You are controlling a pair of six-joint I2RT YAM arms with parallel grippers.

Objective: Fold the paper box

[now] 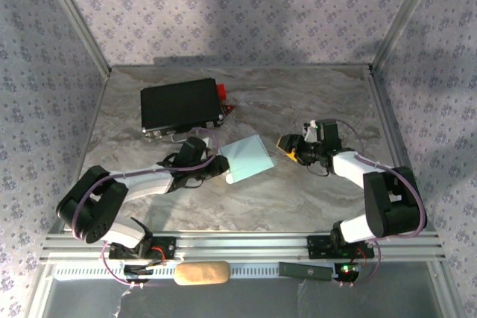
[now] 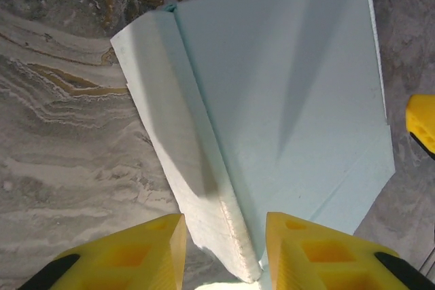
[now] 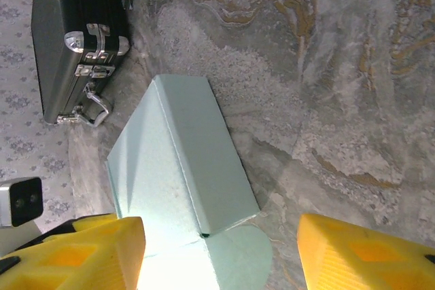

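The paper box [image 1: 250, 156] is pale blue card, partly folded, and lies mid-table between the two arms. My left gripper [image 1: 226, 171] is at its near-left corner. In the left wrist view the box [image 2: 285, 100] has a raised creased edge running down between my left gripper's [image 2: 224, 219] yellow fingers, which stand apart with a gap on the left side. My right gripper [image 1: 285, 147] is at the box's right end. In the right wrist view this gripper [image 3: 221, 225] is partly open, with the box's [image 3: 177, 161] end and a rounded flap [image 3: 245, 256] between its fingers.
A black case [image 1: 181, 104] with red items beside its right end [image 1: 222, 91] lies behind the box at back left, its latches [image 3: 95, 42] facing the box. Metal frame posts and papered walls bound the table. A tan object [image 1: 201, 273] lies below the front rail.
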